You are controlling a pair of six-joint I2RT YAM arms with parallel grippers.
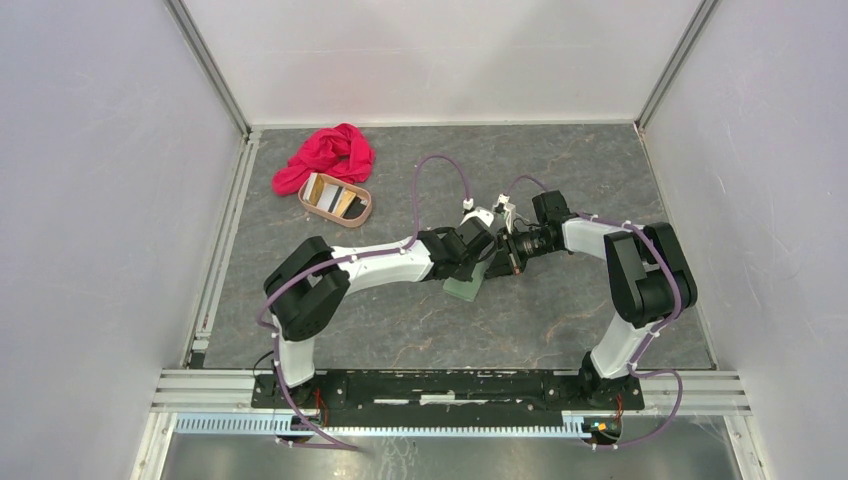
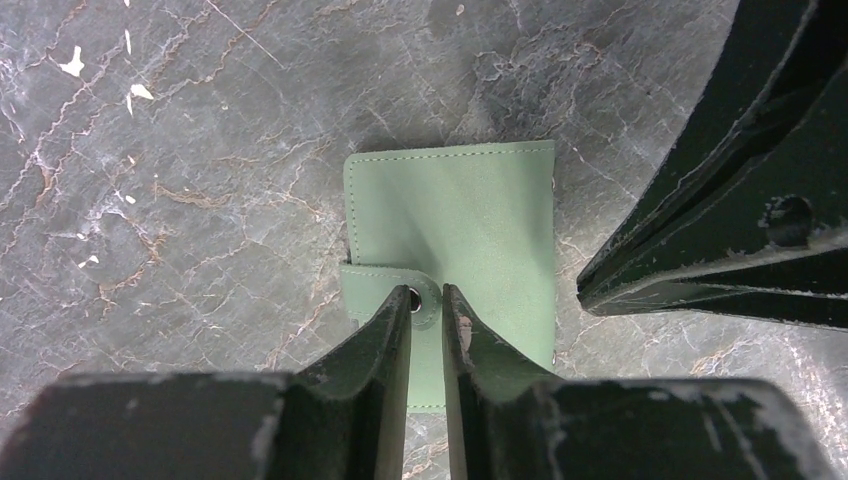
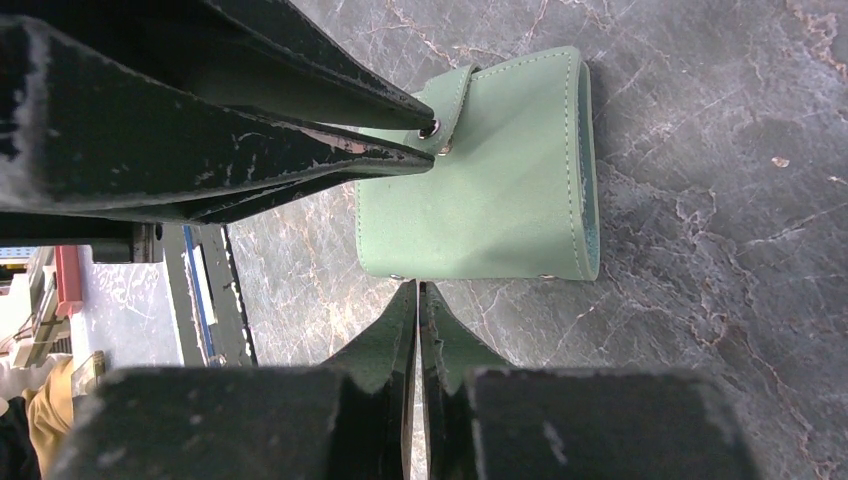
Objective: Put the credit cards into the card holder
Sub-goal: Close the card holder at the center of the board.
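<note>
Cloth (image 1: 325, 155), bright red and crumpled, lies at the far left of the grey marbled worktop (image 1: 560, 320). Touching its near side is a pinkish-tan oval tray (image 1: 365, 210). The cards (image 1: 333, 197) stand inside the tray, a white one and a gold one among them, well apart from the arms.

Toward the middle, the left arm reaches across to the sage-green card holder (image 2: 470, 210), which lies folded shut on the worktop between the two arms. Its strap wraps over one edge and ends in a small metal snap. The left pincer (image 2: 428, 300) is closed to a narrow slit at that snap end, one black finger on each side, just over the tip of the strap.

From the right, the other arm bends in low to meet it. The right pincer (image 3: 418, 300) has its fingers pressed together with nothing between them. Its tips sit right at the card holder's folded edge, on the side away from the strap. Whether they actually touch the edge cannot be told. A sliver of blue-green lining shows along one end of the card holder in the right wrist view.
</note>
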